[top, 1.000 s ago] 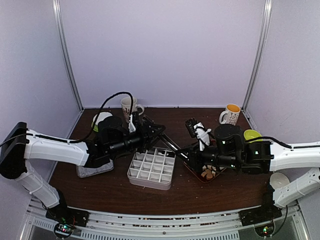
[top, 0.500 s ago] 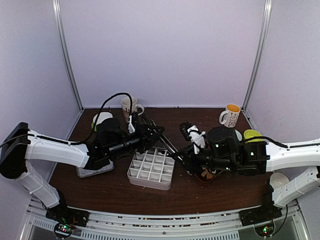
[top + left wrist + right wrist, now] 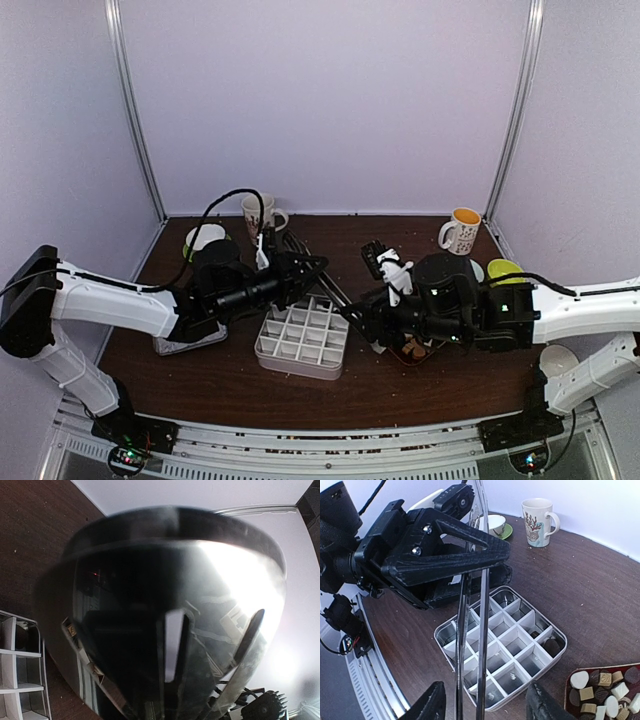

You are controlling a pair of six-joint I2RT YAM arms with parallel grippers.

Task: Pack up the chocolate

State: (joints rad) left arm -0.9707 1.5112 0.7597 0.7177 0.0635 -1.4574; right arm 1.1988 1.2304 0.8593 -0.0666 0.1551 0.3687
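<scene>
the tongs (image 3: pixel 472 645) are being held clamped by the left gripper (image 3: pixel 502 562), their long arms passing between the parted fingers (image 3: pixel 434 704) of the right gripper (image 3: pixel 487 702) (untouched, it seems); the chocolate (image 3: pixel 605 690) is lying in a tray (image 3: pixel 567 687) to the right, nearer the right arm.

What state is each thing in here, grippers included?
left gripper: shut on the tongs
right gripper: open, fingers either side of the tongs' arms
tongs: gripped by the left gripper, arms slightly apart
grid box: mostly empty, a dark chocolate in one edge cell
tray: holds loose chocolates
mug: upright
</scene>
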